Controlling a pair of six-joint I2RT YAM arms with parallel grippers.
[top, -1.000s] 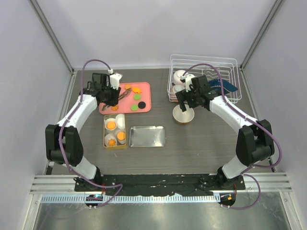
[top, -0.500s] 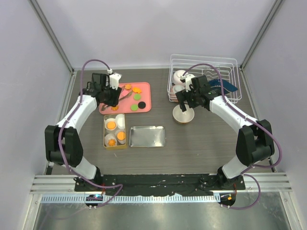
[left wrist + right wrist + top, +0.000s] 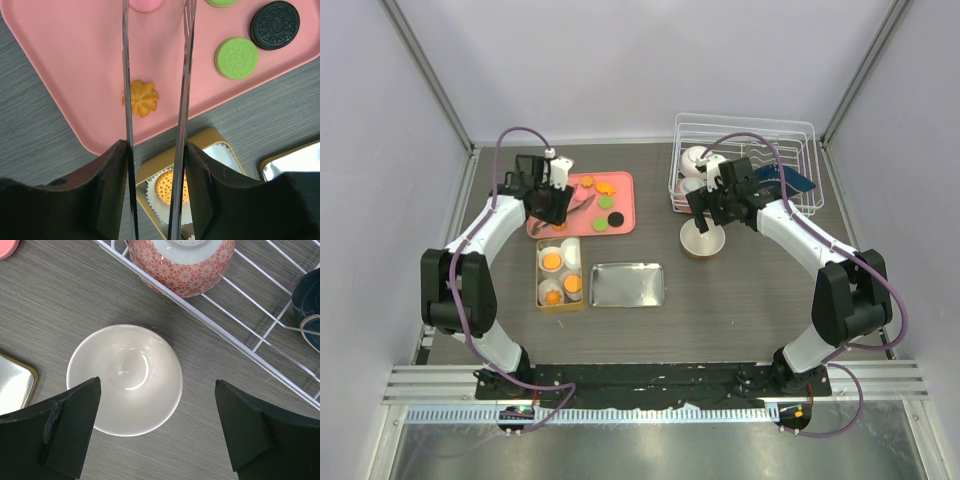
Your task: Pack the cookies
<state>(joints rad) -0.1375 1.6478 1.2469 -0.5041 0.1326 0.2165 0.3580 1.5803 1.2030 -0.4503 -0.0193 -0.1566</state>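
Observation:
Cookies lie on a pink tray [image 3: 620,183]: an orange flower-shaped one [image 3: 140,98], two green ones [image 3: 236,57], a black one [image 3: 275,18], a pink one [image 3: 145,4]. My left gripper [image 3: 552,198] is part open, holding metal tongs [image 3: 126,75]. Their two blades [image 3: 186,75] stand apart over the tray, the left one over the orange flower cookie's left edge. A gold tin [image 3: 560,302] holds white paper cups with orange cookies [image 3: 171,186]. My right gripper [image 3: 157,430] is open and empty above a white bowl [image 3: 125,378].
The tin's silver lid [image 3: 628,285] lies right of the tin. A white wire rack [image 3: 745,125] at the back right holds a red-patterned bowl [image 3: 182,262] and a dark blue cup [image 3: 307,300]. Grey walls enclose the table.
My left arm has shifted slightly over the pink tray with the tongs, its elbow swinging right. The right arm has not moved.

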